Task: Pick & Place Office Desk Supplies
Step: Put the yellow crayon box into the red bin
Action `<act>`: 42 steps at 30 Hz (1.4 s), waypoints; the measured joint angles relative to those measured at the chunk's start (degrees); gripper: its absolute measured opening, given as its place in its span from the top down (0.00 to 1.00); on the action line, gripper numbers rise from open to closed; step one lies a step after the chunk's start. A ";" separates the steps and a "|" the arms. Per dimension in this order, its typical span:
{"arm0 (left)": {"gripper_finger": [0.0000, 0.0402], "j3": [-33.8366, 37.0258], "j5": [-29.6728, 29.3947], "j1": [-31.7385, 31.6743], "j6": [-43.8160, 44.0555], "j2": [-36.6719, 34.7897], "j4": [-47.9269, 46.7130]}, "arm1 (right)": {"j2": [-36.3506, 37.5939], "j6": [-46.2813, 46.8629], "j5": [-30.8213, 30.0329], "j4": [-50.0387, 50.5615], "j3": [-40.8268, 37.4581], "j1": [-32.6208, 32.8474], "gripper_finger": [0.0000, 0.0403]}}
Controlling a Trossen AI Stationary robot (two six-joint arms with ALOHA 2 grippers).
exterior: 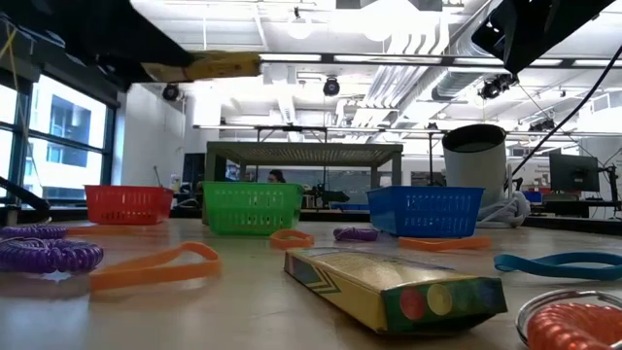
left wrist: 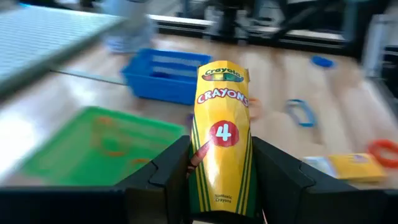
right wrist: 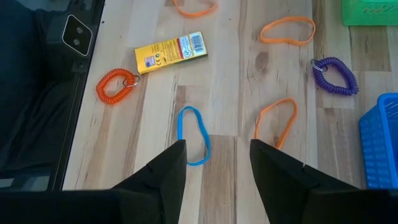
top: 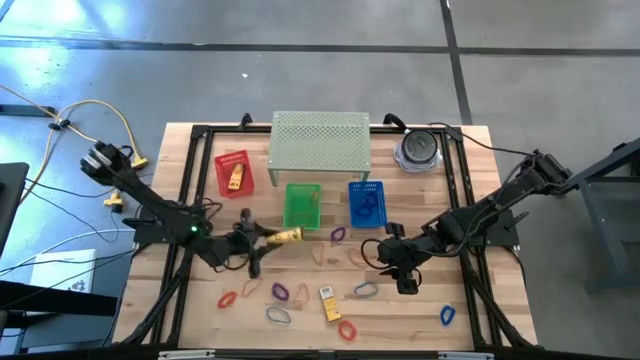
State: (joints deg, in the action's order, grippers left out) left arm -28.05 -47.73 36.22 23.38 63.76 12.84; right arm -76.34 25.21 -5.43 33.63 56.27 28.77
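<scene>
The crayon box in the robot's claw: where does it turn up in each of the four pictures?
High view: the crayon box sits mid-table, held by the left gripper, just below the green basket.
Low view: top left, raised above the table.
Left wrist view: centre, upright between the dark fingers.
Right wrist view: not in it; the box there is another one, lying flat.
Shared landmark: the green basket, seen in all four.

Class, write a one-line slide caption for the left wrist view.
Left gripper holds a yellow crayon box upright beside the green basket.
</scene>
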 joint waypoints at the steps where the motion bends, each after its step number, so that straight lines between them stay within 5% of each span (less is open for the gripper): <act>1: 0.63 0.00 -2.34 0.48 0.98 -1.60 -2.72 | 0.00 0.00 0.01 0.00 0.00 0.00 0.59; 11: 0.63 -0.02 -26.56 2.05 18.94 -12.20 -25.38 | 0.00 -0.04 -0.24 0.00 0.00 0.00 0.59; 16: 0.63 -0.02 -29.31 -2.71 26.18 -13.86 -32.09 | 0.00 -0.56 -0.30 -0.02 0.00 0.00 0.59; 28: 0.63 -0.04 -12.43 -26.37 58.90 -13.83 -59.71 | 0.00 -1.74 -0.44 -0.04 0.00 0.00 0.59; 42: 0.63 -0.04 2.60 -39.78 57.65 -13.35 -59.32 | 0.00 -4.09 -0.66 -0.36 0.00 0.00 0.59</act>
State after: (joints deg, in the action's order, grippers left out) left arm -28.10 -45.13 -3.57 81.03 50.41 -46.48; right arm -76.34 21.12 -6.09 33.27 56.27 28.77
